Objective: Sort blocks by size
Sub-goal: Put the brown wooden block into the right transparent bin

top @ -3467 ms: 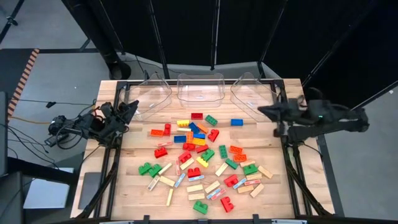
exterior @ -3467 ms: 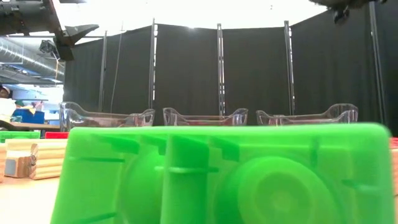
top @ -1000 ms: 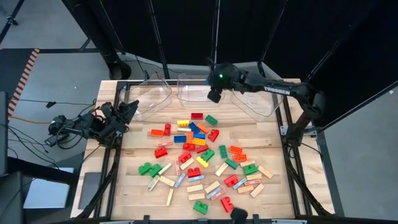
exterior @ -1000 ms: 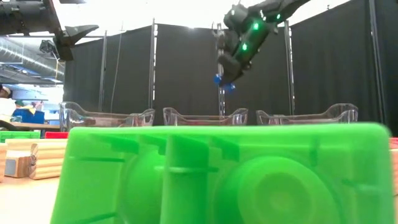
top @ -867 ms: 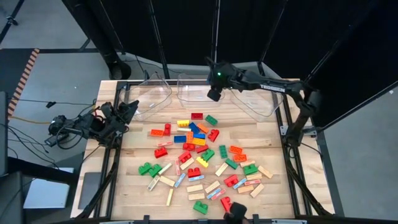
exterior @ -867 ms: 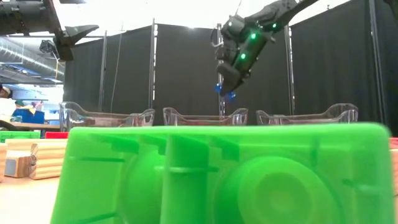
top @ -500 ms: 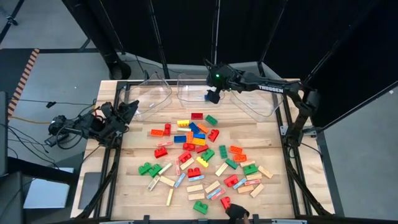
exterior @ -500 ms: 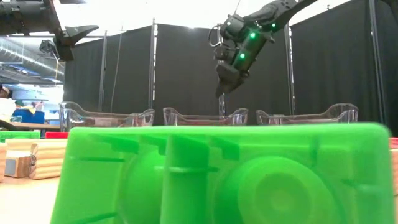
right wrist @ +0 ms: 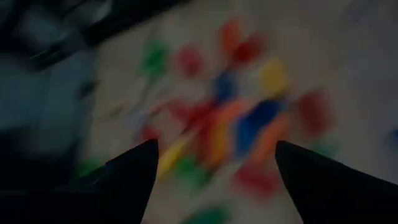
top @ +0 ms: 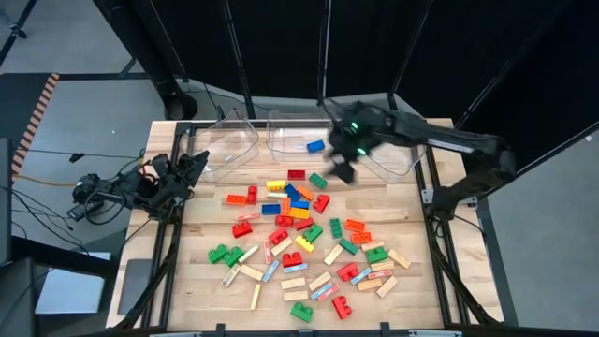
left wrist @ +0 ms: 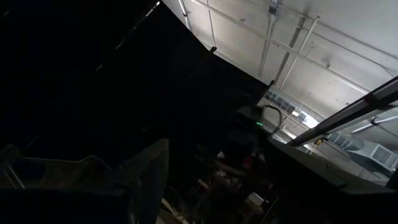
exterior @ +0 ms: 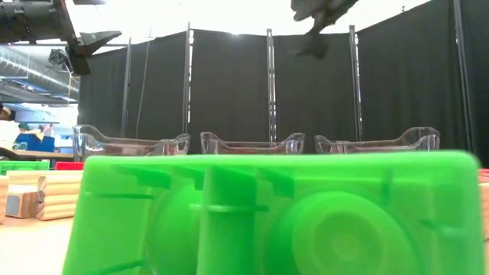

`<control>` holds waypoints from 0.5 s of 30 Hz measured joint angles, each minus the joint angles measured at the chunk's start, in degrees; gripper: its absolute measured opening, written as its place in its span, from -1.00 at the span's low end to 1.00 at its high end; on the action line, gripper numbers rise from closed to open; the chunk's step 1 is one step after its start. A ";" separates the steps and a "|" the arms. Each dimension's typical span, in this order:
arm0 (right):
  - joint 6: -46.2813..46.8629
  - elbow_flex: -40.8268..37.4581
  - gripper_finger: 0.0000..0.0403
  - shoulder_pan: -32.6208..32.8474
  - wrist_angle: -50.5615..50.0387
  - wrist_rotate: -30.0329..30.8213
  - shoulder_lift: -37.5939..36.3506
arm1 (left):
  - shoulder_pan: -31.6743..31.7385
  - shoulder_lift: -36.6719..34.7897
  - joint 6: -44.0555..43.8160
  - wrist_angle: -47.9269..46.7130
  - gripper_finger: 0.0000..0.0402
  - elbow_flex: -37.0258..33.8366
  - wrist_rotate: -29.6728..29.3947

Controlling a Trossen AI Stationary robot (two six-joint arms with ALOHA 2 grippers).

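Note:
The blocks lie scattered over the middle of the wooden table: red, green, blue, yellow and orange studded bricks and tan wooden bars. One blue block lies in the middle clear bin. A green block fills the low view, right at the camera. My right gripper hangs open and holds nothing, above the far side of the pile. In the right wrist view its fingers stand wide apart over blurred blocks. My left gripper waits open at the table's left edge.
Three clear bins stand in a row along the far edge: left, middle, and right. Black curtains hang behind the table. Bare wood shows along the table's near and left sides.
My right gripper hung over the middle bin shut on a blue block, then opened and let it go. The block now lies in that bin. The gripper has since risen and swung toward the near edge, over the pile, tipping from steeply down toward a slant.

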 joint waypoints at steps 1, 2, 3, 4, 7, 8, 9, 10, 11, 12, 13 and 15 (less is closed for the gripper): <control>1.72 0.00 0.63 2.40 -5.41 0.29 -1.52 | 0.00 0.00 0.00 0.01 0.34 0.00 0.00; 3.24 0.00 0.61 5.33 -11.09 2.17 -2.85 | 0.02 0.00 0.00 0.00 0.34 0.00 0.00; 5.05 -0.06 0.60 8.43 -16.84 5.30 -4.02 | 0.00 0.00 0.00 0.00 0.34 0.00 0.00; 7.57 -0.32 0.58 11.92 -21.80 8.95 -5.07 | 0.00 0.00 0.02 0.00 0.34 0.00 0.00; 20.53 -3.59 0.54 23.14 -28.03 17.47 -9.24 | 0.00 0.00 1.87 0.03 0.34 0.00 0.00; 25.92 -5.29 0.54 27.13 -27.65 19.73 -10.65 | 0.00 0.00 2.37 0.10 0.34 0.00 0.00; 31.65 -7.22 0.53 30.99 -26.97 22.12 -11.83 | 0.01 0.00 2.53 0.15 0.34 0.00 0.00; 37.67 -9.30 0.52 34.73 -26.34 24.46 -12.78 | 0.02 0.00 2.68 0.14 0.34 0.00 0.00; 43.54 -11.48 0.52 38.46 -26.03 26.11 -13.43 | 0.01 0.00 2.66 0.15 0.34 0.00 0.00; 48.83 -13.82 0.52 41.73 -25.55 27.23 -13.93 | 0.01 0.00 2.63 0.13 0.34 0.00 0.00; 53.82 -16.17 0.52 44.87 -25.07 27.85 -14.15 | 0.00 0.00 2.64 0.14 0.34 0.00 0.00; 62.19 -20.87 0.53 50.20 -23.57 28.07 -13.87 | 0.01 0.00 2.62 0.16 0.34 0.00 0.01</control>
